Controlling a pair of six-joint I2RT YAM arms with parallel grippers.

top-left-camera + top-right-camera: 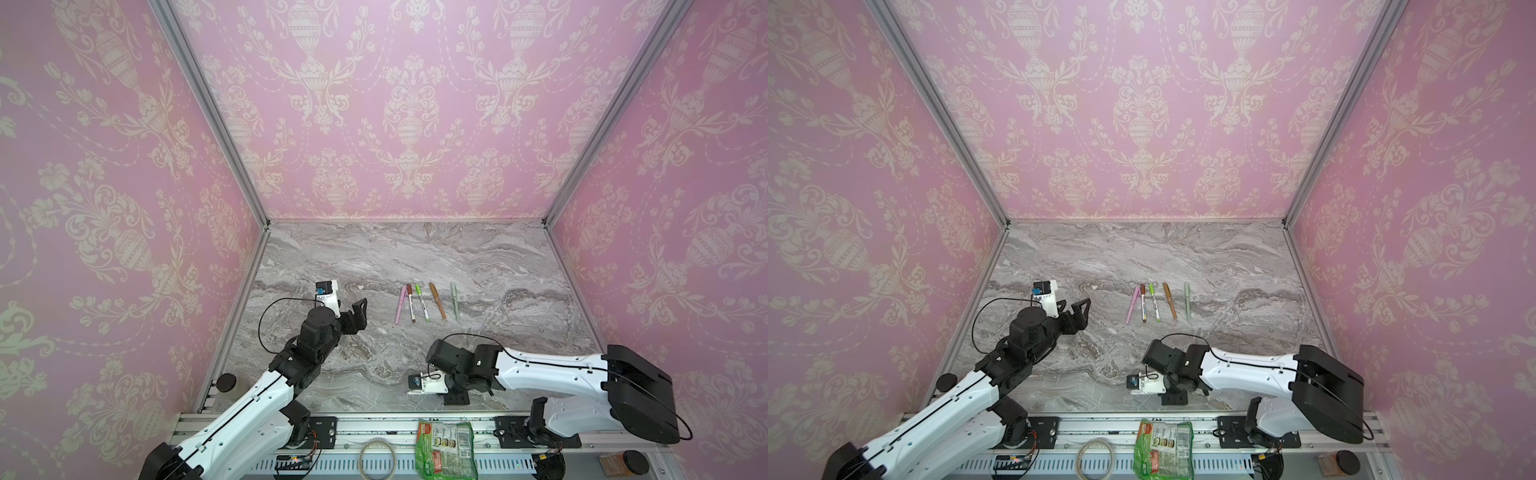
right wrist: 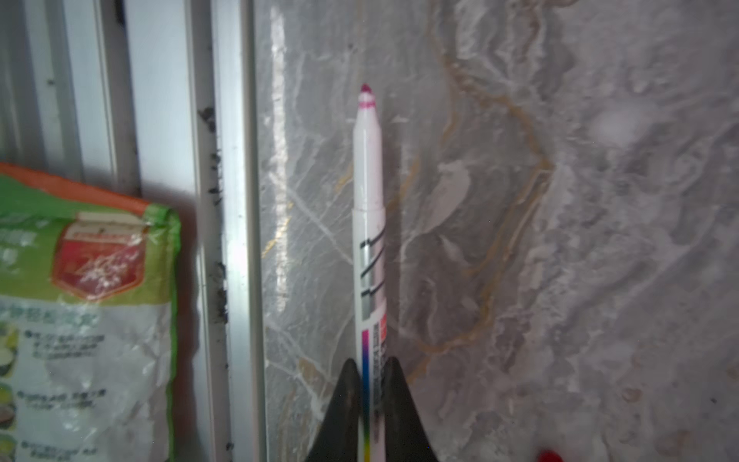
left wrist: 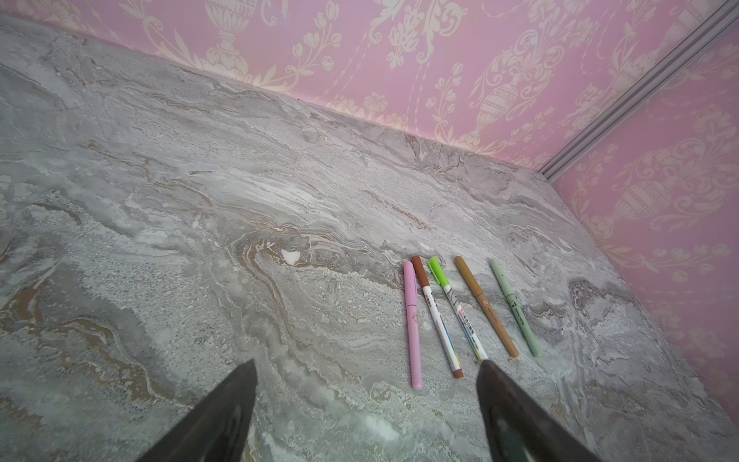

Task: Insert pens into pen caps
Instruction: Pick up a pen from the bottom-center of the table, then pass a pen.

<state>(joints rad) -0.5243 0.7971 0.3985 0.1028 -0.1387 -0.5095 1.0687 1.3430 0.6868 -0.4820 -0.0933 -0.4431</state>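
Right jaws pinch a white pen (image 2: pixel 368 180) by its barrel, magenta tip bare, low over the bench (image 1: pixel 478 257) near its front edge; left jaws hang spread beside five capped pens (image 1: pixel 423 303) in a row.

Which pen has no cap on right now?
The white pen with the magenta tip, clamped in the right end effector. The five pens lying in a row all wear caps.
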